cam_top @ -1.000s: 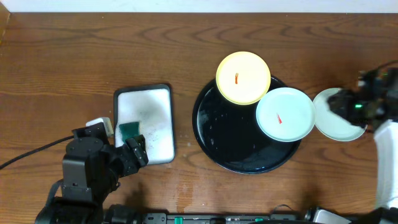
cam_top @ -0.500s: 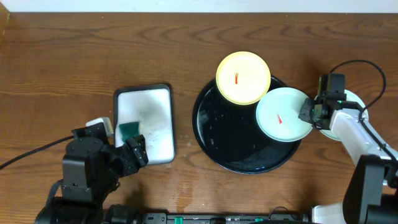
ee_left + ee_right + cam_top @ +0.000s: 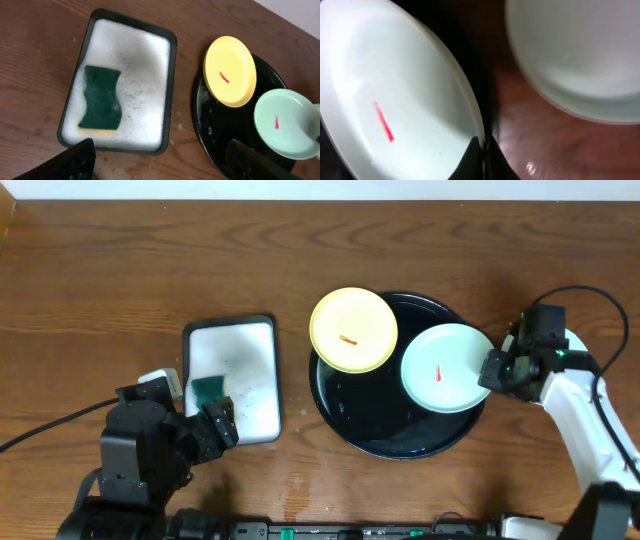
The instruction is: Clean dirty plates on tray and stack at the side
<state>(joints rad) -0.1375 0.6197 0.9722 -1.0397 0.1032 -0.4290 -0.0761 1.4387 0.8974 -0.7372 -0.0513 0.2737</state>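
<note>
Plates of three small round shapes make up the job: a pale yellow plate with a short red smear near its middle, a mint plate with a like smear, and a second mint plate whose visible part shows no mark. The yellow plate sits over the far-left rim of the glossy black tray, part of it hanging out past the rim. The mint plate lies on the tray's right side, its right edge reaching over the rim there. The second mint plate rests on the wood just right of the tray and shows only in part around the right pincer in the overhead view. The right pincer has its jaws closed together at the mint plate's right edge; whether the rim is nipped between them cannot be told. The left pincer hangs spread wide and holds nothing, just near of a white tray with a dark rim, full of foam, where a green sponge lies. A strip of bare wood separates the two trays. The worktop runs bare along the whole far side and at far left.
</note>
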